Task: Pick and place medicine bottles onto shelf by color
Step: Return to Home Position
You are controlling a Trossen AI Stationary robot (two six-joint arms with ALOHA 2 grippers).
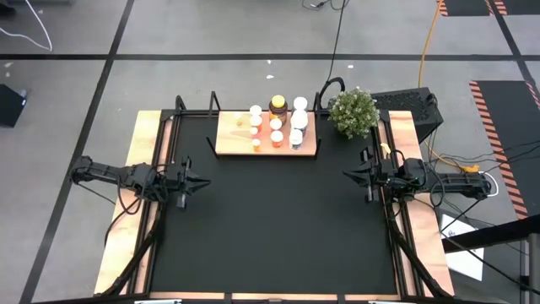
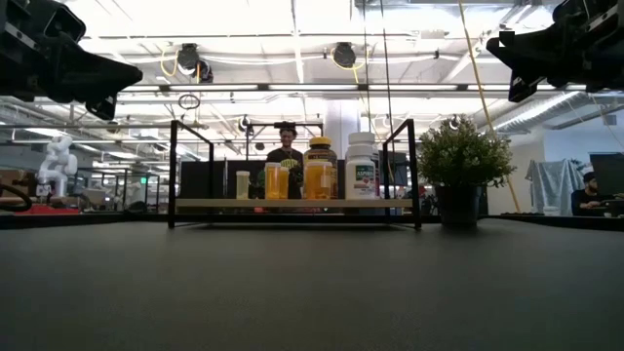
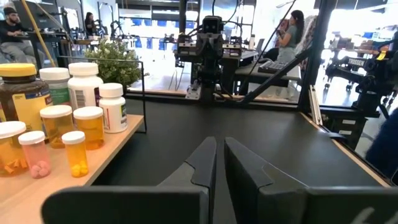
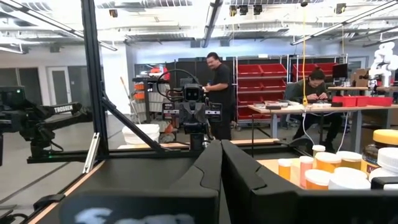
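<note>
We see the black mat [image 1: 270, 236] covering the tabletop. Midway up it the two arms sit at opposite edges, facing each other. Left gripper [image 1: 201, 180] hangs above the mat's left edge, fingers pressed together with only a sliver between, holding nothing. Right gripper [image 1: 348, 175] mirrors it at the right edge, fingers likewise together, empty. Further back the shelf [image 1: 229, 139] lies at the mat's far edge, well apart from both grippers. The medicine bottles [image 1: 276, 125] stand upright across its middle and right: orange ones [image 1: 276, 136] toward the middle, white ones [image 1: 299, 118] on the right, yellow-lidded jar [image 1: 278, 105] at the back. We count maybe ten, they overlap. Potted plant [image 1: 353, 111] stands just right of the shelf
</note>
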